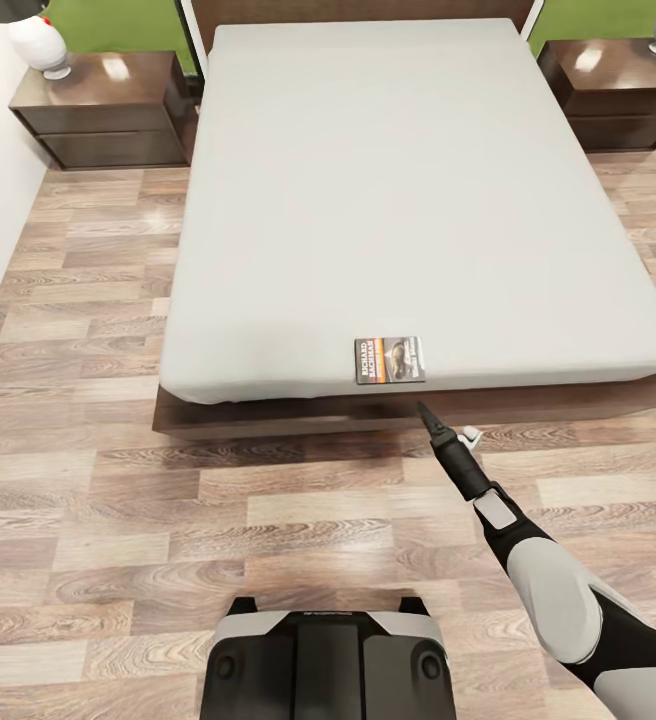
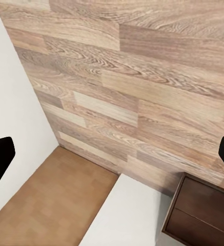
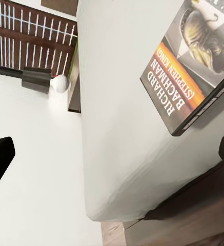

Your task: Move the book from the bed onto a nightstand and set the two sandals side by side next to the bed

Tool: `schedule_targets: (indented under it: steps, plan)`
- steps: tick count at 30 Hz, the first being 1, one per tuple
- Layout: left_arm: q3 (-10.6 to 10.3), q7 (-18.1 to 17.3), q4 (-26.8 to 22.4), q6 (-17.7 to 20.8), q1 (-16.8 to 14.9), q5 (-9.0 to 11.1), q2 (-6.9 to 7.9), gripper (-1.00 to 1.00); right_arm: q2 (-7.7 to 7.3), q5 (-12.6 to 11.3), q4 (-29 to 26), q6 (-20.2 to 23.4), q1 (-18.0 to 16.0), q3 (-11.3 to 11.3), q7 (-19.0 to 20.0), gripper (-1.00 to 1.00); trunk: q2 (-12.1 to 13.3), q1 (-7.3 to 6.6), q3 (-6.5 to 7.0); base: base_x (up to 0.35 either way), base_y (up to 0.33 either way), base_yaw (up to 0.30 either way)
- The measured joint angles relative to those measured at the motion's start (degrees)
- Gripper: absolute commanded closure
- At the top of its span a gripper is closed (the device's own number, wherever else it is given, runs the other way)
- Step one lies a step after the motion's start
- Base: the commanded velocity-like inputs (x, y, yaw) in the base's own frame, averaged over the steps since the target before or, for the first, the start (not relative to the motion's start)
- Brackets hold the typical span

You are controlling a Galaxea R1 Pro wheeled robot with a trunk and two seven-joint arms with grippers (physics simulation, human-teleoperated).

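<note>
The book (image 1: 390, 359), a dark paperback with an orange band and white "RICHARD" lettering, lies flat on the pale mattress of the bed (image 1: 388, 180), right at its foot edge. My right gripper (image 1: 430, 416) hovers just short of that edge, slightly right of the book and pointing at it. In the right wrist view the book (image 3: 194, 66) lies ahead on the mattress (image 3: 122, 113), and the right gripper (image 3: 112, 156) is open and empty. My left gripper (image 2: 112, 156) is open over plank floor. The sandals are out of view.
One dark nightstand (image 1: 103, 120) stands left of the headboard and its twin (image 1: 618, 100) stands right of it, each with a white lamp (image 1: 40, 45). The dark bed frame (image 1: 268, 412) juts past the mattress. A white wall borders the floor at left. My base (image 1: 328, 660) is below.
</note>
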Motion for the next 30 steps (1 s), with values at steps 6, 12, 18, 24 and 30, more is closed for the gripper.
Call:
schedule_targets:
  steps: [6,12,18,24,30]
  plan:
    - [0.00,-0.01,0.00,0.02,0.00,0.00,0.00,-1.00,0.00,-0.01,-0.04,0.01,0.00,0.00,0.00,-1.00,-0.39,0.22,-0.17,0.000,0.000,0.000]
    - [0.00,-0.01,0.00,0.03,0.00,0.00,0.00,-1.00,0.00,-0.02,-0.07,0.01,-0.06,0.00,0.00,-1.00,-2.80,1.54,-1.25,0.000,0.000,0.000]
    - [0.00,-0.05,0.00,0.03,0.00,0.00,0.00,-1.00,0.00,-0.02,-0.10,0.01,-0.08,0.00,0.00,-1.00,-3.62,1.98,-1.62,0.000,0.000,0.000]
    - [0.00,-0.09,0.00,0.03,0.00,-0.06,0.00,-1.00,0.00,-0.02,-0.13,0.01,-0.14,0.03,0.00,-1.00,-4.40,2.42,-1.97,0.000,0.000,0.000]
    - [0.00,-0.09,0.00,0.03,0.00,-0.08,0.00,-1.00,0.00,-0.02,-0.14,0.01,-0.46,0.01,0.00,-1.00,-6.43,3.52,-2.88,0.000,0.000,0.000]
